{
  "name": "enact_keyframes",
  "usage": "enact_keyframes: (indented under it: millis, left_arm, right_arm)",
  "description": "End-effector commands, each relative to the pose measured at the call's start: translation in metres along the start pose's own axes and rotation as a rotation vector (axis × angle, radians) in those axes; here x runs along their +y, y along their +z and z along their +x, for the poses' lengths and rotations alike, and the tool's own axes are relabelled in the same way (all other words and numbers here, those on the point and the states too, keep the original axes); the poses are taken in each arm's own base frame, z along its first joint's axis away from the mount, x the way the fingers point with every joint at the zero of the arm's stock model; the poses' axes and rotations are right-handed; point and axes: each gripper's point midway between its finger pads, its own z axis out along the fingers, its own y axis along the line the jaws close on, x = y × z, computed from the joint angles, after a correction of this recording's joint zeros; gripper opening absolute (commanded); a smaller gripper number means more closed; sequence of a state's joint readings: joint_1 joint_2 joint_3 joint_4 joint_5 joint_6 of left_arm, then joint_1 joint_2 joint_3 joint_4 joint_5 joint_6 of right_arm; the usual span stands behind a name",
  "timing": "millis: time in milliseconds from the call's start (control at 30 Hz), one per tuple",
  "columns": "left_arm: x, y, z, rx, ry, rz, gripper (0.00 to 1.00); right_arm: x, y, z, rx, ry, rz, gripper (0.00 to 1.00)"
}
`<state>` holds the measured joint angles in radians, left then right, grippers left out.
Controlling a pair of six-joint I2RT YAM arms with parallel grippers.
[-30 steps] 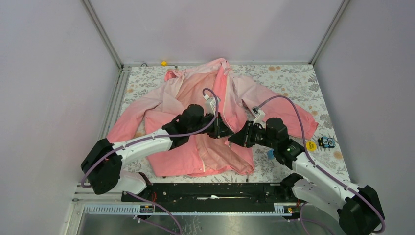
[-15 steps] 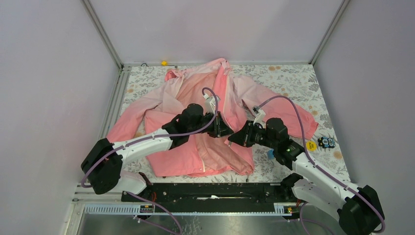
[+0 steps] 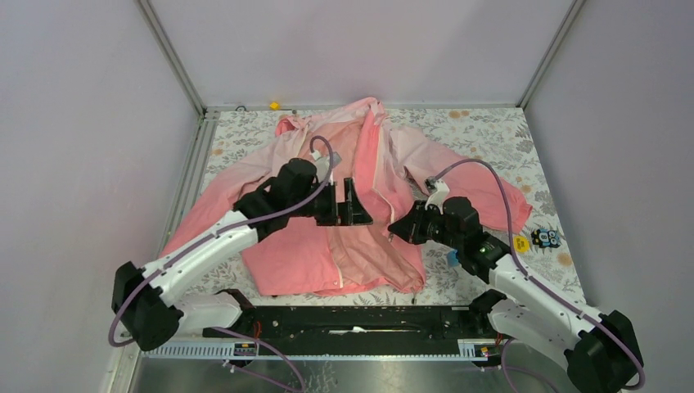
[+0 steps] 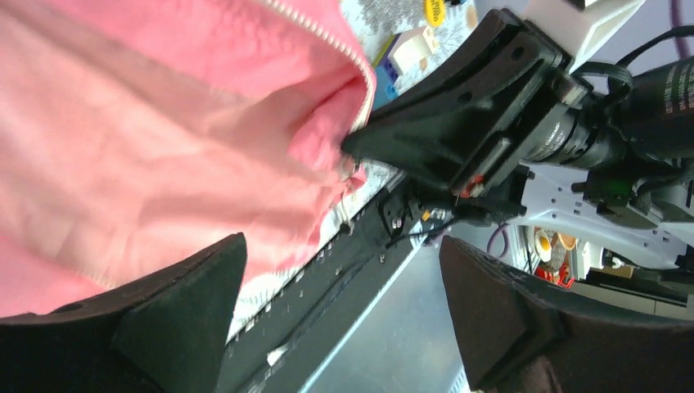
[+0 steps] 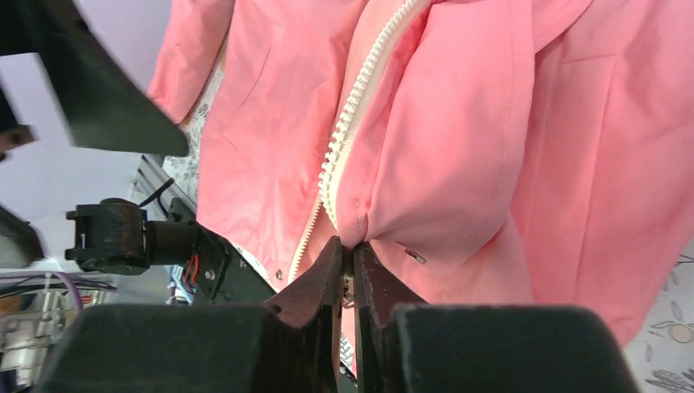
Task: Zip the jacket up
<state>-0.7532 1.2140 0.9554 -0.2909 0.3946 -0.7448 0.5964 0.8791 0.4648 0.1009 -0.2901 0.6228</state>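
Observation:
The pink jacket [image 3: 303, 246] lies spread on the floral table, front up, its white zipper [image 5: 353, 115] unjoined and running down the middle. My right gripper [image 3: 396, 231] is shut on the jacket; in the right wrist view its jaws [image 5: 353, 250] pinch a fold of fabric at the zipper edge, lifted a little. My left gripper [image 3: 352, 211] hovers open over the jacket's middle, just left of the right one, with nothing between its fingers [image 4: 172, 319]. The left wrist view shows the jacket [image 4: 147, 147] and the right gripper [image 4: 458, 123] holding its zipper edge.
A yellow disc [image 3: 520, 242], a small toy [image 3: 546, 237] and a blue piece [image 3: 452, 258] lie by the right arm. A small yellow item [image 3: 274, 105] sits at the back edge. A black rail [image 3: 352, 321] runs along the table's near edge.
My left gripper has opened, let go of the jacket and drawn back to the left. The right gripper has stayed shut on the zipper edge, nearly still.

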Motion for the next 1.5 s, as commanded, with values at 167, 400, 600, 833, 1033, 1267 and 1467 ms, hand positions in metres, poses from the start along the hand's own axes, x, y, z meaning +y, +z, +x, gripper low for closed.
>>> enact_keyframes:
  millis: [167,400,600,833,1033,1267,1467]
  left_arm:
    - [0.023,-0.066,0.093,0.397,-0.405,-0.286,0.72]
    - [0.050,-0.056,0.122,0.557,-0.560,-0.455,0.62]
    - [0.073,-0.036,0.123,0.685,-0.514,-0.579,0.57]
    - [0.101,-0.018,0.113,0.758,-0.452,-0.705,0.47]
    - [0.117,-0.027,0.128,0.782,-0.515,-0.784,0.44]
    - [0.132,-0.031,0.135,0.773,-0.521,-0.834,0.49]
    - [0.140,-0.023,0.125,0.731,-0.520,-0.837,0.47]
  right_arm:
    - [0.016,-0.017,-0.029,-0.080,-0.120,-0.005,0.00]
    - [0.022,-0.025,-0.021,-0.078,-0.119,-0.051,0.00]
    - [0.028,-0.030,-0.012,-0.081,-0.096,-0.111,0.00]
    - [0.028,-0.035,-0.007,-0.084,-0.099,-0.122,0.00]
    - [0.030,-0.036,-0.005,-0.084,-0.105,-0.128,0.00]
    - [0.029,-0.036,-0.004,-0.084,-0.106,-0.125,0.00]
    - [0.030,-0.036,-0.005,-0.085,-0.103,-0.127,0.00]
